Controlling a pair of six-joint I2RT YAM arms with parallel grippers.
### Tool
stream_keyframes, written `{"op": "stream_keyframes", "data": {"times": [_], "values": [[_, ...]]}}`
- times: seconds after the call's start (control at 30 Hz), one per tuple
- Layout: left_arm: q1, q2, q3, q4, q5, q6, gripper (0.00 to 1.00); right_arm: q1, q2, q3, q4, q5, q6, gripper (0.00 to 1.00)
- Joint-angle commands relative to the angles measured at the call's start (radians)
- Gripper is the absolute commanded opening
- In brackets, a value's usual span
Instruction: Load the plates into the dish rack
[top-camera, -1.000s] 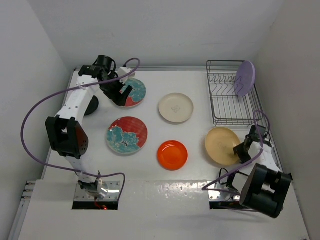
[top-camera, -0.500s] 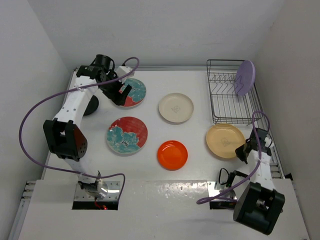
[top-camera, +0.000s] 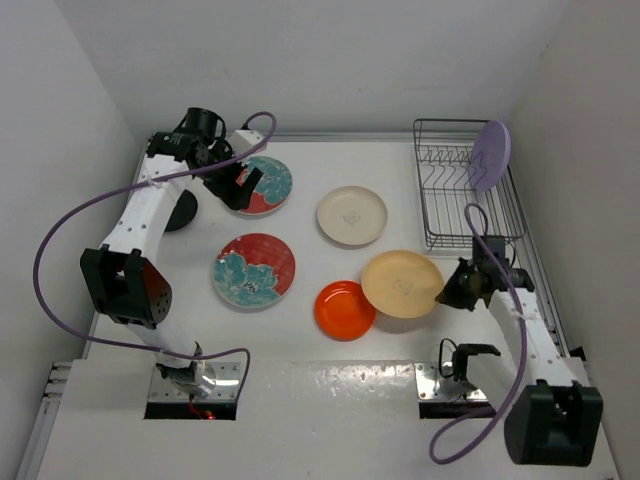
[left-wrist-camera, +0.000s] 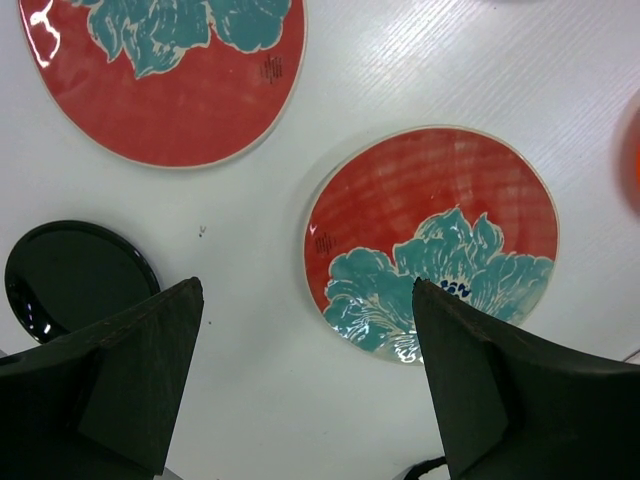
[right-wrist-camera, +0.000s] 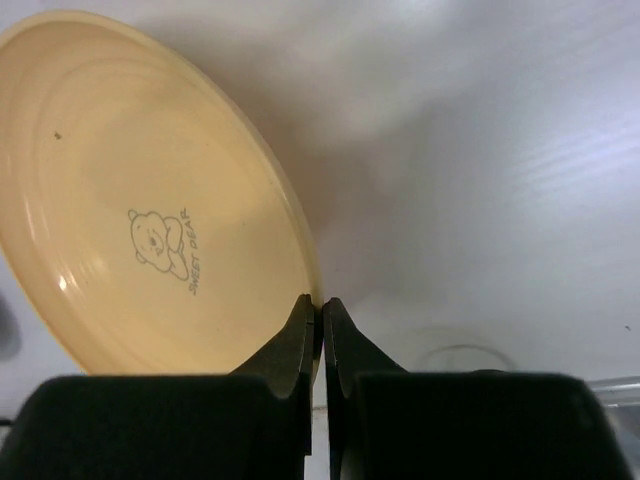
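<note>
1. The right end effector (right-wrist-camera: 320, 305) is clenched on the rim of the tan plate (right-wrist-camera: 150, 200), its two fingers pinching the edge between them.
2. The tan plate (top-camera: 402, 284) is off the surface (top-camera: 400, 160) and tilted. In the top view it hangs in front of the rack (top-camera: 440, 160), and its left edge overlaps the rim of the orange plate (top-camera: 345, 309).
3. A small bear mark with lettering shows on the tan plate's face.
4. The left end effector (top-camera: 240, 185) is released, jaws spread wide and holding nothing. It hovers at the far left, above the farther of the two red plates (top-camera: 268, 184).
5. The nearer red plate (top-camera: 254, 270) lies flat, well left of the orange one.
6. The black plate (top-camera: 183, 210) lies at the left edge, partly behind the left arm.
7. The cream plate (top-camera: 351, 215) lies flat near the middle.
8. The lavender plate (top-camera: 490, 155) stands upright in the rack at its far right corner.
</note>
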Motion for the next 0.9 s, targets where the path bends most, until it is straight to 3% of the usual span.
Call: {"op": "stream_keyframes", "data": {"times": [0.0,0.1,0.23,0.37,0.47,0.5,0.63,0.67,0.73,0.77,0.8,0.87], "values": [[0.008,-0.049,-0.004,0.001,0.029,0.017,0.9,0.186,0.03,0.107,0.003,-0.045,0.007,0.0],[0.008,-0.049,-0.004,0.001,0.02,0.017,0.9,0.311,0.061,0.208,0.037,0.001,-0.041,0.0],[0.027,-0.049,-0.004,-0.008,0.01,0.017,0.9,0.385,0.183,0.537,-0.006,0.221,-0.208,0.0],[0.047,-0.038,0.005,-0.008,0.01,0.017,0.9,0.377,0.326,0.876,-0.049,0.407,-0.38,0.0],[0.057,-0.018,0.024,-0.008,-0.002,0.008,0.9,0.351,0.469,1.005,0.032,0.551,-0.529,0.0],[0.067,-0.004,0.034,-0.008,-0.014,0.008,0.9,0.344,0.519,1.056,0.055,0.681,-0.601,0.0],[0.086,0.052,0.086,-0.008,-0.054,-0.001,0.9,0.273,0.676,1.144,0.334,0.939,-0.929,0.0],[0.086,0.063,0.097,-0.008,-0.054,-0.001,0.9,0.264,0.694,1.135,0.514,1.035,-0.983,0.0],[0.096,0.1,0.132,-0.008,-0.065,-0.012,0.9,0.22,0.759,1.12,0.714,1.132,-1.187,0.0],[0.096,0.1,0.145,-0.008,-0.065,-0.012,0.9,0.193,0.776,1.117,0.715,1.133,-1.235,0.0],[0.107,0.125,0.156,-0.008,-0.074,-0.012,0.9,0.183,0.83,1.132,0.888,1.151,-1.343,0.0],[0.107,0.152,0.189,-0.017,-0.074,-0.021,0.9,0.147,0.868,1.153,0.987,1.156,-1.388,0.0]]}}
